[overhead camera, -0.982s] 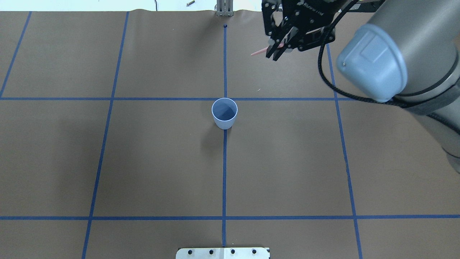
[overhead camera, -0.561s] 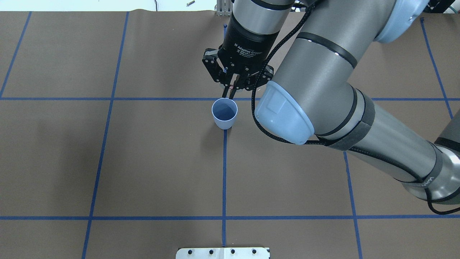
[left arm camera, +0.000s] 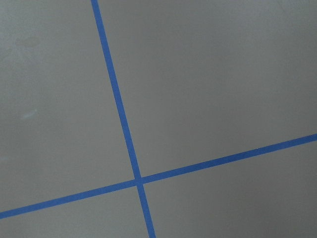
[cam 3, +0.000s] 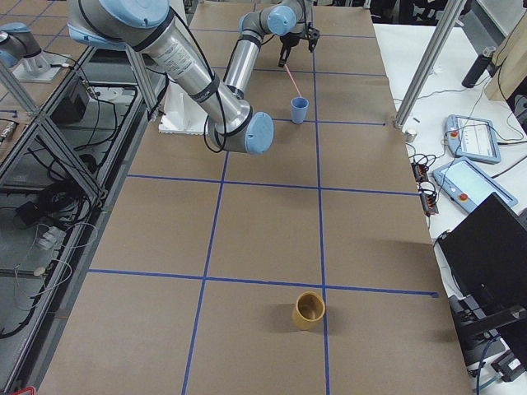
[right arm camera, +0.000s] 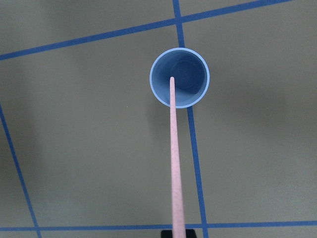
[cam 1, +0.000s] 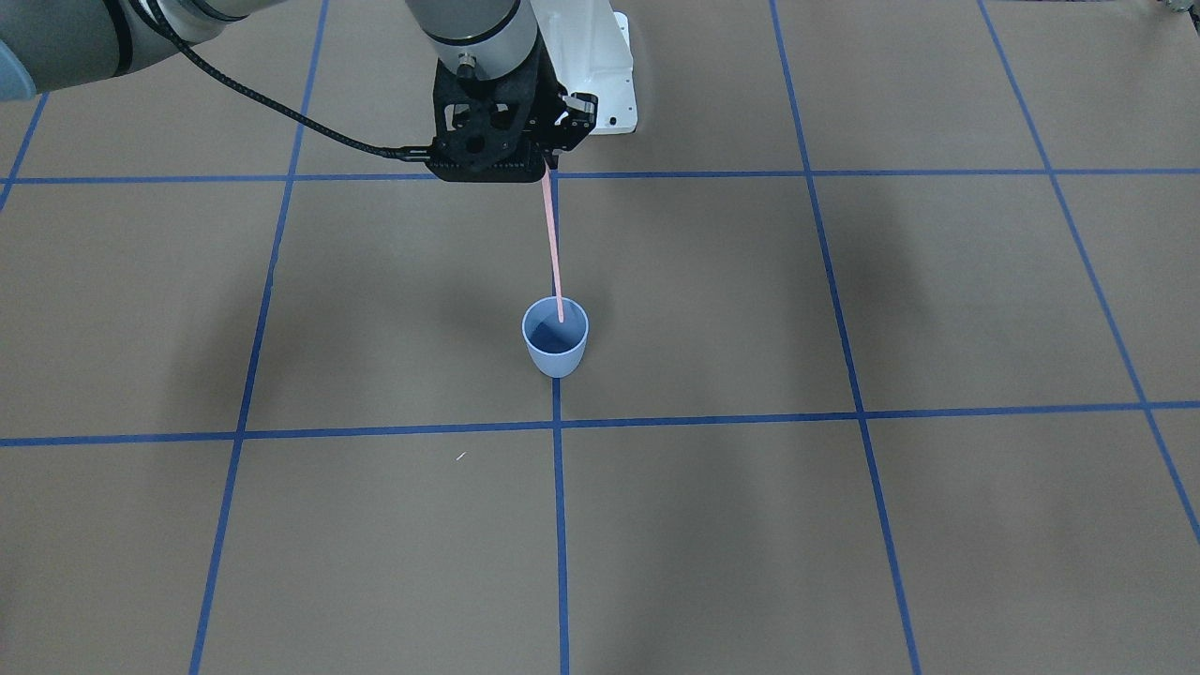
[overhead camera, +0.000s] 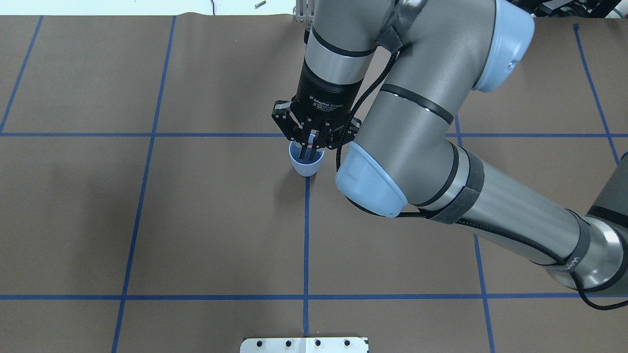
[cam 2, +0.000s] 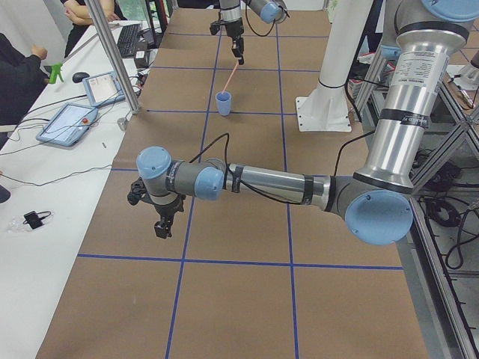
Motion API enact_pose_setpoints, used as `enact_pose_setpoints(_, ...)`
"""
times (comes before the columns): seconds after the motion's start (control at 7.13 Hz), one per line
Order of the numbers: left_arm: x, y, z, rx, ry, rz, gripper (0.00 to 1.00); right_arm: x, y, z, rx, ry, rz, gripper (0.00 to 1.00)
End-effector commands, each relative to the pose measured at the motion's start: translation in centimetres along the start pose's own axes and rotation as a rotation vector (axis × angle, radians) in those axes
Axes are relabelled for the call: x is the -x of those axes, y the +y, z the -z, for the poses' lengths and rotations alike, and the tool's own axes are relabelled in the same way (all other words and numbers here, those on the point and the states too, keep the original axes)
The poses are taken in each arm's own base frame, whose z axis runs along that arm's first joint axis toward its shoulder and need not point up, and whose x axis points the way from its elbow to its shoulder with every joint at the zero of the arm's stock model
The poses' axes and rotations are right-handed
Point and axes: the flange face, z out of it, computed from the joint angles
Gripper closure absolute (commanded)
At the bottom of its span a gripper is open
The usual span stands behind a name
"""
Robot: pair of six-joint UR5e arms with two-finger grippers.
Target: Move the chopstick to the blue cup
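The blue cup stands upright on the centre tape line; it also shows in the overhead view and the right wrist view. My right gripper is shut on the top of the pale pink chopstick and holds it nearly upright above the cup. The chopstick's lower tip sits at the cup's mouth. From overhead the right gripper covers part of the cup. My left gripper hangs low over the table far from the cup; I cannot tell whether it is open or shut.
A brown-yellow cup stands on the mat far from the blue cup. A white arm base is behind the cup. A metal plate sits at the near edge. A metal pole and tablets line the operators' side.
My right arm came down above the blue cup. The chopstick came down to the cup's mouth.
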Motion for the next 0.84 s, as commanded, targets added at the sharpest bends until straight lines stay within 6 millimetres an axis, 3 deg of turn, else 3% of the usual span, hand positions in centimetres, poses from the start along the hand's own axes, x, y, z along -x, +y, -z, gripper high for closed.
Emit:
enact_pose_setpoints(0.0,-0.1,-0.2,0.1,-0.002,0.0,-0.002,0.02,-0.4,-0.7,-2.0,0.017,0.024,-0.011,1.0)
enact_pose_setpoints(0.28,-0.2,-0.3,0.2,-0.003,0.0,-0.003,0.02,-1.2,-1.8,-3.9,0.02,0.018,-0.003,1.0)
enact_pose_setpoints(0.7,-0.1,0.0,0.0,-0.001,0.0,-0.001,0.02,-0.8,-3.0,-6.0,0.02,0.0,0.022,1.0)
